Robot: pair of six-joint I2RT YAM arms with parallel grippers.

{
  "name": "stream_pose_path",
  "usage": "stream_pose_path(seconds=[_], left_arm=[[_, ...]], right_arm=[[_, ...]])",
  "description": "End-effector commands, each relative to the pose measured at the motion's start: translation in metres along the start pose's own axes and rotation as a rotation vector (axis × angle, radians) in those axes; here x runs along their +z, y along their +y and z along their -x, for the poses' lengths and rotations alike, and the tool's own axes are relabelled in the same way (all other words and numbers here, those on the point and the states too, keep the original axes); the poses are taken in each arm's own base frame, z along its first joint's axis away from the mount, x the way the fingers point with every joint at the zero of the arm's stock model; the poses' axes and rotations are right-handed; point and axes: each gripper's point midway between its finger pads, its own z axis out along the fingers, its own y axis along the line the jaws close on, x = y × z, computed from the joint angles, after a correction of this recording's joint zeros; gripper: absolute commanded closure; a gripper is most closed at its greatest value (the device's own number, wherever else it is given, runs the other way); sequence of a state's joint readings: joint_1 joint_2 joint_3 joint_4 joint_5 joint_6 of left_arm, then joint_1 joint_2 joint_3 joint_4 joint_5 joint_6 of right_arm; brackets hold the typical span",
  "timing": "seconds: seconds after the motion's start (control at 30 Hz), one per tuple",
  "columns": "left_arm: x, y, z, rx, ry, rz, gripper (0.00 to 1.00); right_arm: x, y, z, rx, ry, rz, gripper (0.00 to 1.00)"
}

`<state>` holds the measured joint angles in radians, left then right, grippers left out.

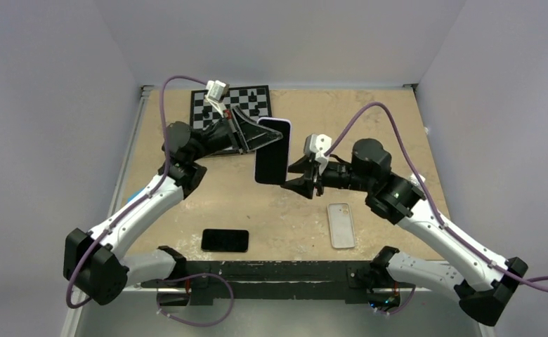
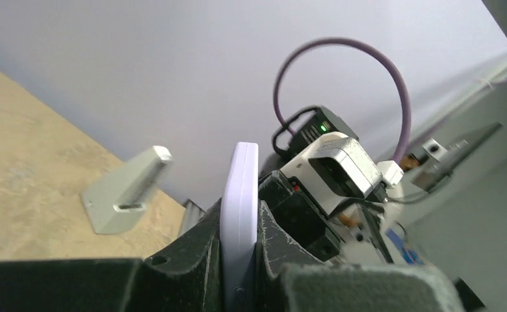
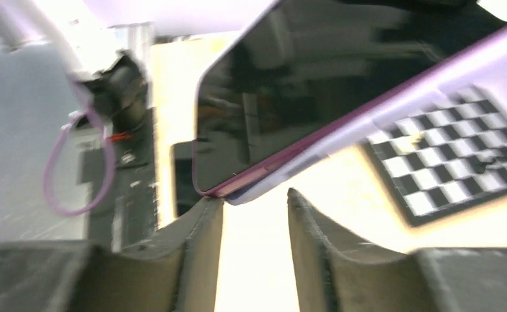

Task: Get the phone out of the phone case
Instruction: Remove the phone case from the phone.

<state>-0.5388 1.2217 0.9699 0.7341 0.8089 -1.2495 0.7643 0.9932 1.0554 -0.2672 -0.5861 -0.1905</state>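
Lilac phone case (image 1: pixel 279 123) encloses the phone (image 1: pixel 271 160), held above mid-surface (image 1: pixel 398 126); seen from overhead, removal looks not yet begun. The left tool (image 1: pixel 246 137) sits at its 9 o'clock, the right tool (image 1: pixel 306 177) at 4. One black phone (image 1: pixel 225 240) and one pale case (image 1: pixel 341 225) lie flat: seemingly two of each. Left wrist: fingers clamped on the case edge. Right wrist: fingers apart, cased corner just above their gap.

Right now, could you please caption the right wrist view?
Open right gripper poised at a corner of the cased phone, chessboard beyond.
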Motion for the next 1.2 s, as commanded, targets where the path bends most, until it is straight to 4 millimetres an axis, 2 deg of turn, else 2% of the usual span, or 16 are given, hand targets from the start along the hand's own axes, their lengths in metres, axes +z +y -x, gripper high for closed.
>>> stream_pose_path(seconds=[0.0,0.1,0.2,0.37,0.47,0.53,0.63,0.83,1.03,1.07,1.17], left_arm=[[-0.015,-0.001,0.006,0.088,-0.103,0.169,1.00],[-0.035,0.014,0.033,0.264,-0.259,0.314,1.00],[-0.050,0.017,0.054,0.388,-0.389,0.368,1.00],[-0.058,0.005,0.062,0.483,-0.513,0.238,1.00],[-0.068,0.005,0.063,0.465,-0.579,0.143,1.00],[-0.077,-0.002,0.068,0.449,-0.628,0.067,1.00],[-0.085,-0.017,0.070,0.457,-0.657,-0.017,1.00],[-0.095,-0.022,0.065,0.501,-0.663,0.011,1.00],[-0.105,-0.025,0.071,0.495,-0.718,-0.015,1.00],[-0.107,-0.025,0.072,0.488,-0.727,-0.021,1.00],[-0.111,-0.023,0.075,0.461,-0.750,-0.026,1.00]], right_arm=[[-0.033,-0.079,0.057,0.051,-0.311,-0.476,0.49],[-0.038,-0.069,0.036,0.193,-0.329,-0.478,0.33],[-0.031,-0.052,0.025,0.304,-0.377,-0.393,0.22],[0.002,-0.028,0.018,0.377,-0.400,-0.172,0.17],[0.021,-0.018,0.025,0.412,-0.435,-0.033,0.28],[0.029,-0.011,0.032,0.434,-0.485,0.054,0.31],[0.041,-0.015,0.031,0.493,-0.536,0.080,0.34],[0.046,-0.025,0.026,0.564,-0.593,0.032,0.34],[0.059,-0.017,0.029,0.580,-0.618,0.082,0.31],[0.062,-0.014,0.032,0.577,-0.624,0.103,0.32],[0.071,-0.007,0.038,0.560,-0.632,0.155,0.43]])
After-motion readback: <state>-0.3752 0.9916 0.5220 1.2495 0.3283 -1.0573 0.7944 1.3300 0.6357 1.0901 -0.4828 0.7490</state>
